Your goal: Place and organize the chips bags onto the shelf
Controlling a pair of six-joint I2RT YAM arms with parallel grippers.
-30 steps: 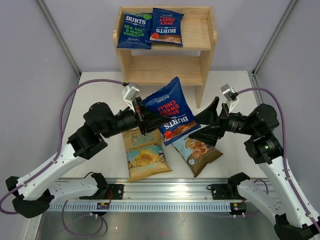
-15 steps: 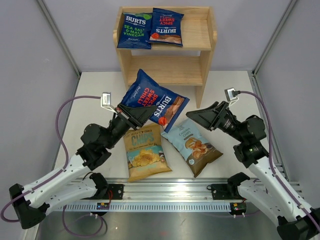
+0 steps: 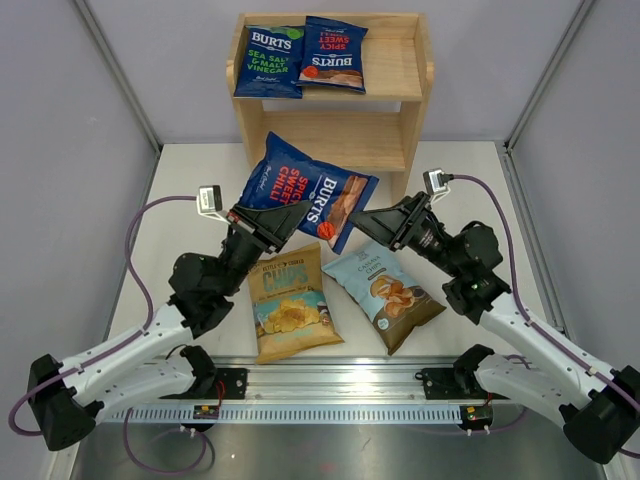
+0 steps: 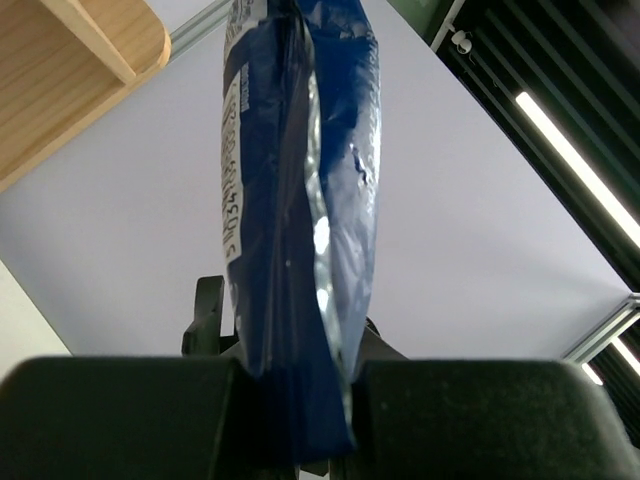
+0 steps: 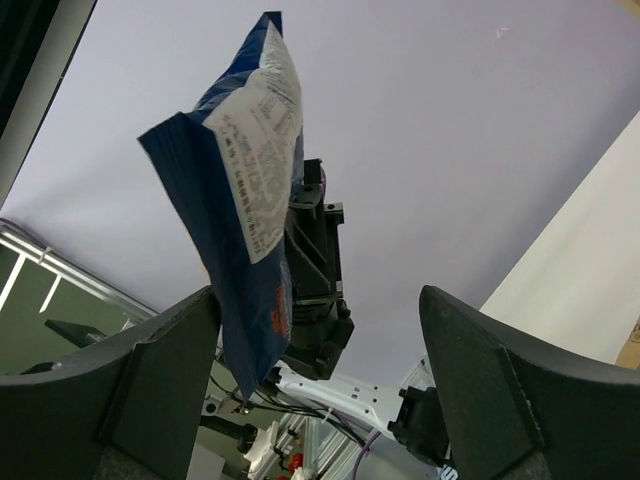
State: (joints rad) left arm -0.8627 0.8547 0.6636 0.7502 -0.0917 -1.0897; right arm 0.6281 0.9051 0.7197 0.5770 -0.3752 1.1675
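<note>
My left gripper (image 3: 268,222) is shut on the lower edge of a dark-blue Burts chips bag (image 3: 312,188), holding it in the air in front of the shelf (image 3: 408,92). In the left wrist view the bag (image 4: 290,200) stands edge-on between the pads of that gripper (image 4: 300,400). My right gripper (image 3: 370,228) is open beside the bag's right corner. In its wrist view the bag (image 5: 245,170) hangs by the left finger (image 5: 170,370) of this gripper (image 5: 320,370). Two Burts bags (image 3: 268,62) (image 3: 333,55) lie on the top tier. A tan-yellow Chips bag (image 3: 288,305) and a light-blue and brown bag (image 3: 385,292) lie on the table.
The shelf's lower tier (image 3: 330,140) holds nothing, and a shelf corner (image 4: 70,60) shows in the left wrist view. Grey walls close in both sides. The arms' mounting rail (image 3: 330,385) runs along the near edge.
The left arm moved the blue bag toward the shelf. The right gripper pulled away from the bag, then swung in toward its right corner.
</note>
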